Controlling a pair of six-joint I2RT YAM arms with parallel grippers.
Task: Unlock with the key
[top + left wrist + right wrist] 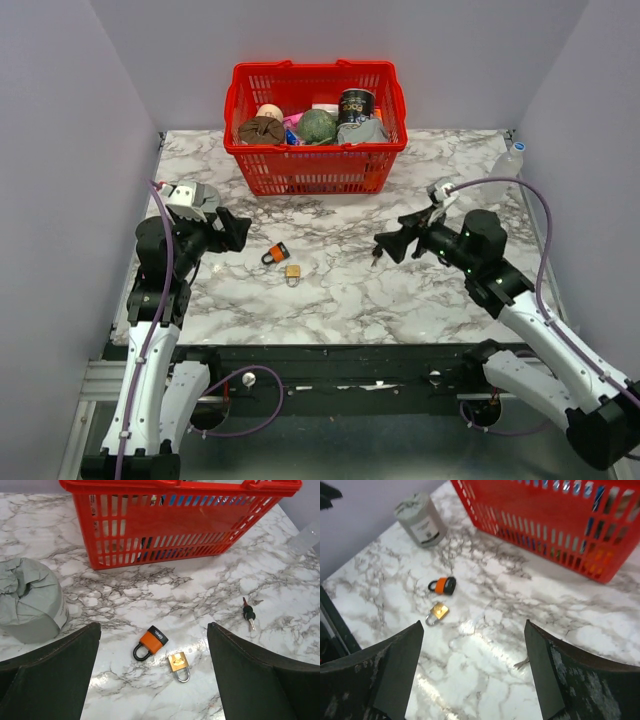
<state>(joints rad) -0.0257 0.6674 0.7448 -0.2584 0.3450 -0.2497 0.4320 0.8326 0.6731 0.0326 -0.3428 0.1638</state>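
Note:
The key (248,614), black-headed with a short metal blade, lies on the marble table; in the top view it (376,256) sits just under my right gripper's tip. In the right wrist view only its blade tip (521,663) shows beside the right finger. An orange-and-black padlock (275,254) (150,642) (442,585) and a small brass padlock (293,271) (179,664) (437,613) lie side by side mid-table. My left gripper (237,228) (152,675) is open and empty, left of the padlocks. My right gripper (388,246) (472,672) is open and empty.
A red basket (316,160) (175,535) (560,525) with several items stands at the back centre. A grey-wrapped roll (185,197) (27,600) (421,520) stands at the left. A clear bottle (508,165) stands at the right edge.

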